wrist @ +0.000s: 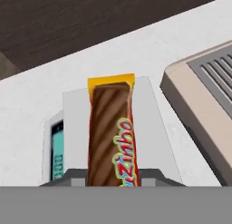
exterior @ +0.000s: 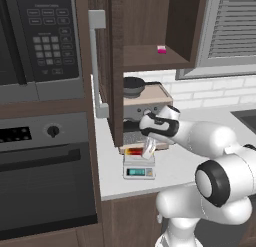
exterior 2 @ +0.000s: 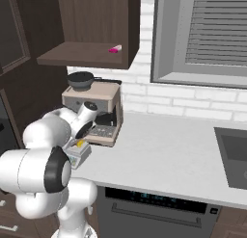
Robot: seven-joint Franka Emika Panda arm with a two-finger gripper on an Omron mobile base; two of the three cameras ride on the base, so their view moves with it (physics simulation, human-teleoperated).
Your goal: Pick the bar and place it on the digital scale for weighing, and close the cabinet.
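Observation:
The bar [wrist: 111, 132], red-brown with a yellow end, runs lengthwise between my fingertips. My gripper [wrist: 113, 178] is shut on it. It sits directly over the white digital scale [wrist: 74, 123], whose blue-green display faces left in the hand view. Whether the bar touches the platform I cannot tell. In the left base view my gripper [exterior: 147, 150] holds the bar [exterior: 133, 151] just above the scale [exterior: 139, 170]. From the right side, the bar's yellow end [exterior 2: 81, 144] shows over the scale [exterior 2: 77, 156]. The cabinet [exterior: 150, 21] stands open, its door swung out with the grey handle [exterior: 98, 66] facing me.
A tiny pink-and-white block [exterior: 161, 49] lies on the cabinet shelf. The coffee machine [exterior: 146, 97] stands right behind the scale, its drip tray [wrist: 204, 105] close to the bar. Microwave [exterior: 40, 36] and oven are at the left. A sink [exterior 2: 234, 155] is far right.

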